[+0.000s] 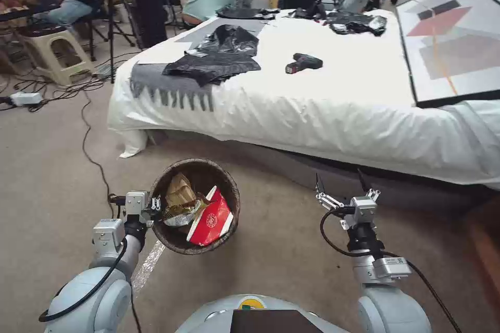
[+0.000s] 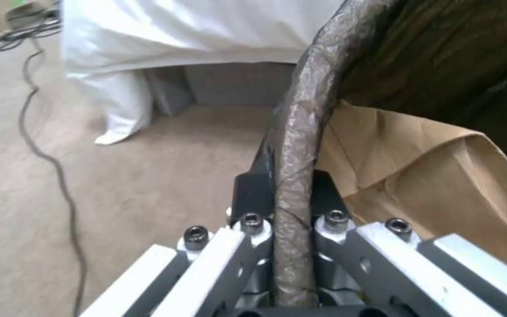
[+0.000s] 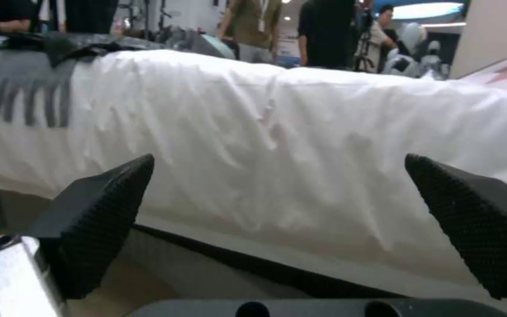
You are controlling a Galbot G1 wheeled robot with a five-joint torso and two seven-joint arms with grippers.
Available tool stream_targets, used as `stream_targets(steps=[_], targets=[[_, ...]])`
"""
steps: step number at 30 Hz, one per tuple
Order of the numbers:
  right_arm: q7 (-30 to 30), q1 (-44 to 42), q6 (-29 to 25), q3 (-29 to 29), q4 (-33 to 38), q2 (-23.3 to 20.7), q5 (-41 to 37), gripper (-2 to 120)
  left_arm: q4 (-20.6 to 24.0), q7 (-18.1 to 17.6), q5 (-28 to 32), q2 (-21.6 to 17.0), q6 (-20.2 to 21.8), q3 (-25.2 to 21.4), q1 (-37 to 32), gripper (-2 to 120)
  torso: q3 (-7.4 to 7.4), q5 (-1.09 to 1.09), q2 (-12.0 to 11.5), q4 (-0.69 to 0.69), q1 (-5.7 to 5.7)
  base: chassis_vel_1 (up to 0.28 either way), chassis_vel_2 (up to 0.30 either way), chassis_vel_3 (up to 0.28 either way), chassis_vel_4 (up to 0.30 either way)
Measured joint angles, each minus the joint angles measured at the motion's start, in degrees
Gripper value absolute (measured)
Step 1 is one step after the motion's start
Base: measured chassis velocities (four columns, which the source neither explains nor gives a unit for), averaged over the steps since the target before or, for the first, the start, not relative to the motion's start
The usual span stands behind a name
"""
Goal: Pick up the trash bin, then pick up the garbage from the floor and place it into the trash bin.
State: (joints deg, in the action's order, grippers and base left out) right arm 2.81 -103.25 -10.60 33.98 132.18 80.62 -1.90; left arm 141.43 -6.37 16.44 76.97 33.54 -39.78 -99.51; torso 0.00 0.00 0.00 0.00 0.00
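The left tool (image 1: 154, 205) pinches the rim of the trash bin (image 1: 227, 181), which holds a brown paper bag (image 1: 179, 191) and red carton (image 1: 210, 222); the right tool (image 1: 341, 183) hovers spread beside the bed (image 1: 338, 114)

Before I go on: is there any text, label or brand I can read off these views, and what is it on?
None can be read.
Red-and-white carton in the trash bin, whose rim the left gripper clamps: a round printed mark, too small to read.
Gold snack wrapper beside it: print too blurred to read.
Round sticker on the robot's torso: too small to read.
Right gripper, open and empty: no markings.
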Motion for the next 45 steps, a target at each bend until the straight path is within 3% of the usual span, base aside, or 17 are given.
stream_targets(steps=[45], targets=[[0.54,1.39,1.71,0.04,-0.43,-2.20,-2.41,100,-0.04,-0.07,0.04,0.03,-0.43,-0.22,0.06,0,0.00,0.00,0.00,0.00,0.00,0.082,0.085,0.084,0.085]])
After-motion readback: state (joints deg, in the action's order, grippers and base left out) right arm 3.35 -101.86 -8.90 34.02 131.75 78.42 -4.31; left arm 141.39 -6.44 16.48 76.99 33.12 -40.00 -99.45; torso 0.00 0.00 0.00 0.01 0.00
